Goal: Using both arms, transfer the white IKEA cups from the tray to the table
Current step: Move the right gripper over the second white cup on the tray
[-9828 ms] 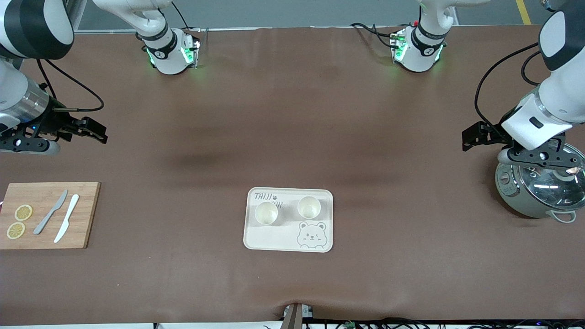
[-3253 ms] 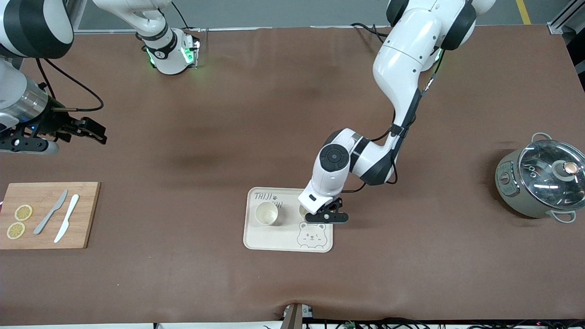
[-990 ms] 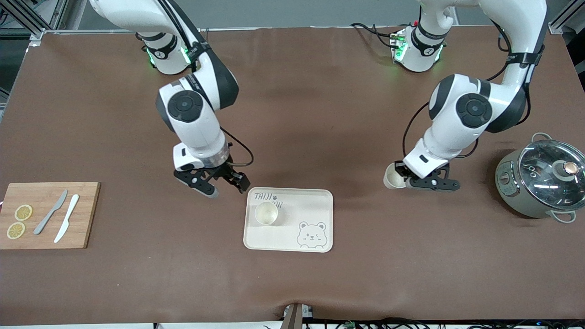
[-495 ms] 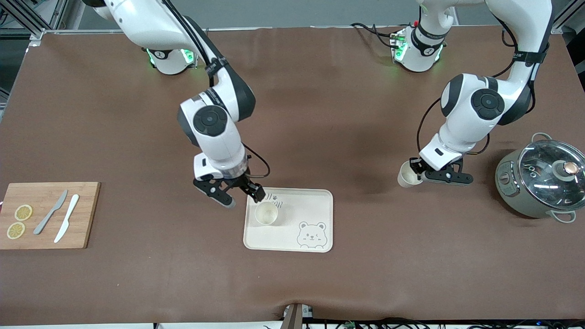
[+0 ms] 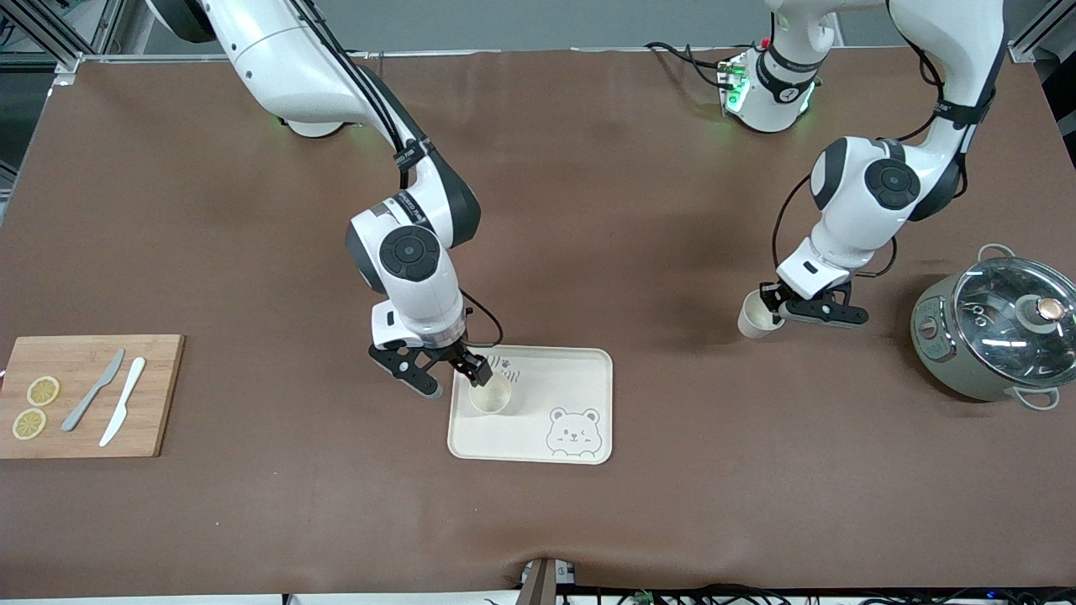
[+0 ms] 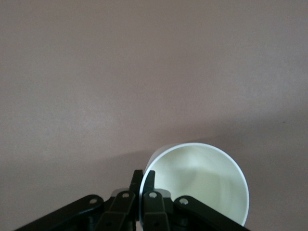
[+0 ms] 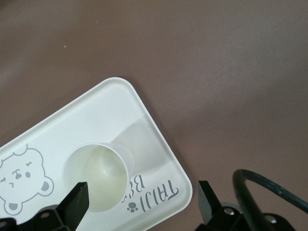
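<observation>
While pinched shut on the rim of one cup (image 5: 756,315), left gripper (image 5: 777,309) hangs over bare table (image 5: 588,210) near the pot (image 5: 996,340), cup not yet set down. Right gripper (image 5: 443,376), fingers spread wide and empty, straddles the edge of the tray (image 5: 580,370) at the second cup (image 5: 490,395), ungrasped. Roughly halfway, judging by this: one cup off the tray, one left. Cutting board (image 5: 84,395) with knives and lemon slices lies well apart; nothing blocks either placement.

Left pincer (image 5: 775,307) clamped tight, right pincer (image 5: 445,380) spread wide, both lowered.
</observation>
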Tool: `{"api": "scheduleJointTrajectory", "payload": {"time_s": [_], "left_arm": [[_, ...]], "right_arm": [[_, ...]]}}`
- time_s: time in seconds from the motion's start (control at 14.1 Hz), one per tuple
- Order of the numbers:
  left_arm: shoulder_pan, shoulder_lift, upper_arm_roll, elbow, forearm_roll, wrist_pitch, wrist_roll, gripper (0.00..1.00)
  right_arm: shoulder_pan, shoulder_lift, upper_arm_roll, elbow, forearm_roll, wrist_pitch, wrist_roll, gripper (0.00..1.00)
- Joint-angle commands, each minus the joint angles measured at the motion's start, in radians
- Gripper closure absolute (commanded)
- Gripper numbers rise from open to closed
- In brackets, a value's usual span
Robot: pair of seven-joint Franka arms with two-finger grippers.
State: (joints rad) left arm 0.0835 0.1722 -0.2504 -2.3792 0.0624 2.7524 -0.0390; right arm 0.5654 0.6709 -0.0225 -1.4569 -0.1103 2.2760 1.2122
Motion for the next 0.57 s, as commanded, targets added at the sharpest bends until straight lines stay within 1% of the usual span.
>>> {"api": "scheduleJointTrajectory", "payload": {"time_s": [0.0, 0.14, 0.35, 0.49], "left_arm": [[0.044, -0.042, -0.020, -0.077, 0.010, 0.053, 0.042, 1.00], [0.064, -0.048, -0.020, -0.094, 0.010, 0.056, 0.073, 1.00], [0.096, -0.049, -0.021, -0.112, 0.004, 0.056, 0.129, 1.00], [0.104, -0.056, -0.026, -0.126, -0.031, 0.056, 0.166, 1.00]], "right_arm": [[0.002, 0.038, -0.002, 0.033, -0.028, 0.026, 0.036, 0.00], [0.002, 0.048, -0.007, 0.033, -0.044, 0.056, 0.078, 0.00], [-0.002, 0.062, -0.007, 0.033, -0.065, 0.059, 0.106, 0.00], [-0.004, 0.072, -0.007, 0.035, -0.065, 0.060, 0.110, 0.00]]}}
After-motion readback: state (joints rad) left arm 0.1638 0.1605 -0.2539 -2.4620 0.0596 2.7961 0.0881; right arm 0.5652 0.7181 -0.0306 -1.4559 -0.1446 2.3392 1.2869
